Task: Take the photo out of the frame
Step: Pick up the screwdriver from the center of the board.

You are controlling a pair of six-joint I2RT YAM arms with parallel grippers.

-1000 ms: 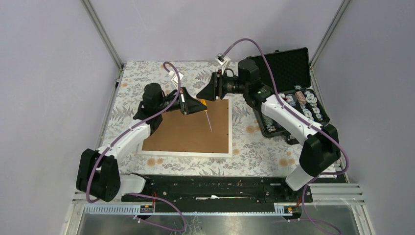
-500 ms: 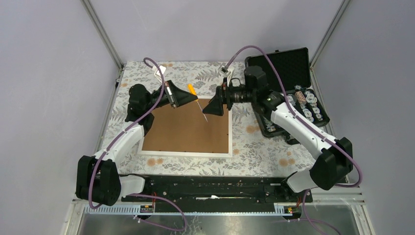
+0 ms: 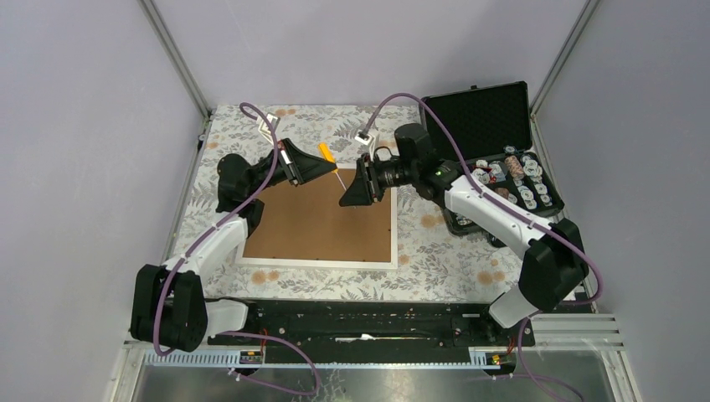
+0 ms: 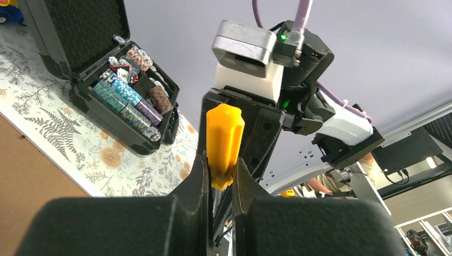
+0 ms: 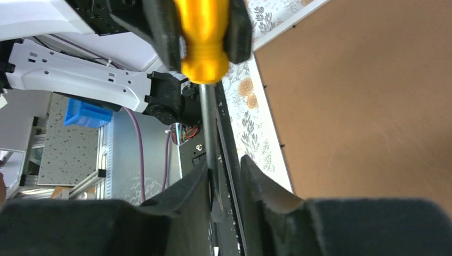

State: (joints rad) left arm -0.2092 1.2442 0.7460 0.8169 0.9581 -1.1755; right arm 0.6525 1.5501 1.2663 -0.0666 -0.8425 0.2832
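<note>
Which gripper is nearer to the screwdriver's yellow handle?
Left. The left gripper is clamped on the yellow handle itself; the right gripper sits farther along, its fingers either side of the metal shaft.

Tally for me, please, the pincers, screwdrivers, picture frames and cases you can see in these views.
Pincers: 2, the left pincer and the right pincer
Screwdrivers: 1, the yellow-handled screwdriver
Picture frames: 1, the frame lying back up
Cases: 1, the open black case
Total: 5

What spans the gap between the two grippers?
A screwdriver: yellow handle clamped in the left gripper, shaft reaching into the right gripper. Top view shows it.
</note>
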